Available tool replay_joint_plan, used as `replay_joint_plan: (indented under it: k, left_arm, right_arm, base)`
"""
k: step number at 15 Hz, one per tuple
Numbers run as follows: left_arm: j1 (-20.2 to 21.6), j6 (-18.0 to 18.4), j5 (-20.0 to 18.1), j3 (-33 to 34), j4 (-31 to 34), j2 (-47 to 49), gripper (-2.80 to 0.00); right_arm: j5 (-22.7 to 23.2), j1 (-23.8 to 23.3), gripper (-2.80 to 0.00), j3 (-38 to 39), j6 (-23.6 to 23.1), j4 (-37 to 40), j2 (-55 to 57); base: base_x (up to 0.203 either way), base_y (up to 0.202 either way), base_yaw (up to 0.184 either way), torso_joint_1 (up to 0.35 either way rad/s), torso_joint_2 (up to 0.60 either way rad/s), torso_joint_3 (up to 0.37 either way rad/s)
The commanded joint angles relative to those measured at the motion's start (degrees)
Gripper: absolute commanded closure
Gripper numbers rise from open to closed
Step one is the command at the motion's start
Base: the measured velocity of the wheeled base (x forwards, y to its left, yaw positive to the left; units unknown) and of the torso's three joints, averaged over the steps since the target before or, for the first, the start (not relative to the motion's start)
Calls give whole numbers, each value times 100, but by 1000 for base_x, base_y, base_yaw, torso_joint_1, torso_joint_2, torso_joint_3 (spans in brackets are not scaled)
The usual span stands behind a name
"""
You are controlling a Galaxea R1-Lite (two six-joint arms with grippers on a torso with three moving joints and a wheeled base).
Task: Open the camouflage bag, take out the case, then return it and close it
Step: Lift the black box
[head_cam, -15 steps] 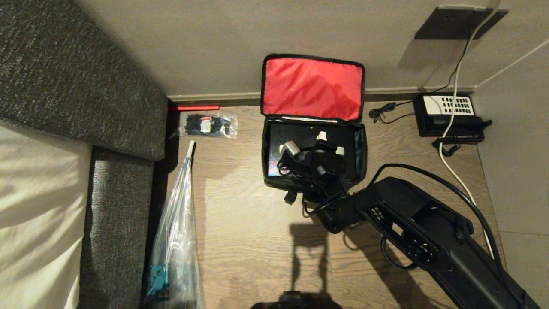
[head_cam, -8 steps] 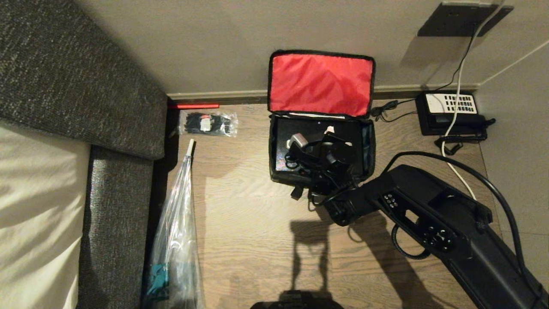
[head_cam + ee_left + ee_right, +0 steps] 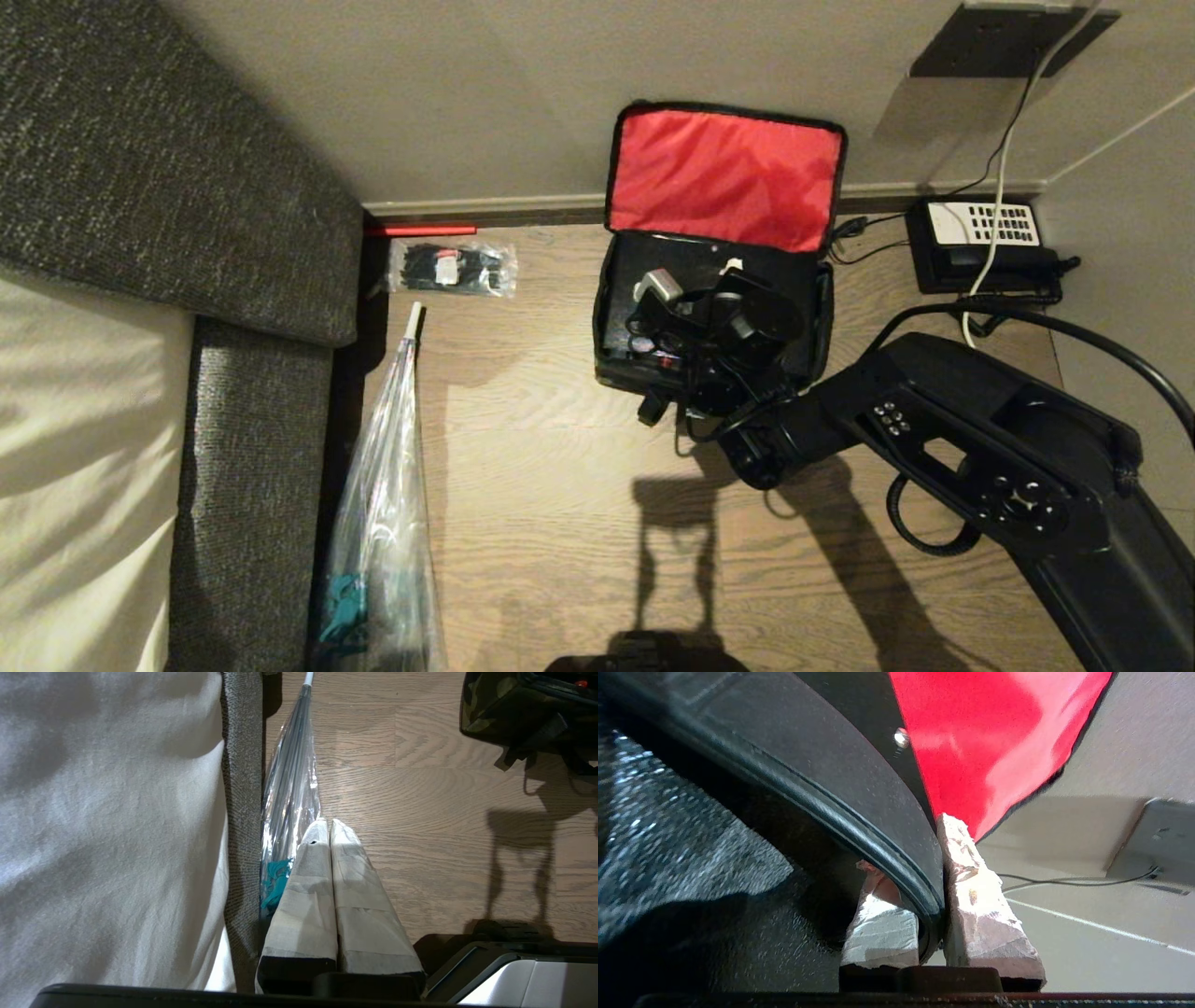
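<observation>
The camouflage bag (image 3: 609, 359) stands open on the wood floor by the wall, its red lid lining (image 3: 726, 177) propped up. Inside lies the black case (image 3: 624, 303). My right gripper (image 3: 738, 280) reaches down into the bag. In the right wrist view the right gripper (image 3: 906, 842) is shut on the case's curved black strap handle (image 3: 859, 812), with the red lining (image 3: 990, 732) behind it. A corner of the bag (image 3: 495, 700) shows in the left wrist view. My left gripper (image 3: 324, 828) hangs parked and shut over the floor beside the couch.
A black telephone (image 3: 985, 245) with a white keypad and its cables sit against the wall, right of the bag. A plastic pouch of black parts (image 3: 453, 269) and a long clear-wrapped umbrella (image 3: 387, 523) lie at the left, along the grey couch (image 3: 187, 187).
The bag, with the case and my right gripper in it, has shifted to the right and towards the wall. The right arm swung with it. The telephone and pouch stayed put.
</observation>
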Motion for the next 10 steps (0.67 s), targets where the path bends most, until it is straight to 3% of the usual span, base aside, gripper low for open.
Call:
replay_joint_plan:
  k: [1, 7, 10]
  left_arm:
    - [1, -1, 4, 1, -1, 0, 0]
    - [1, -1, 4, 1, -1, 0, 0]
    - [1, -1, 4, 1, -1, -2, 0]
  right_arm:
    - [-13, 64, 0, 78, -58, -42, -285]
    - [-26, 249, 0, 273, -73, -15, -503]
    - [-285, 321, 0, 280, -24, 27, -584]
  base:
    - [0, 0, 0, 0, 0, 0]
    - [0, 0, 0, 0, 0, 0]
    - [0, 0, 0, 0, 0, 0]
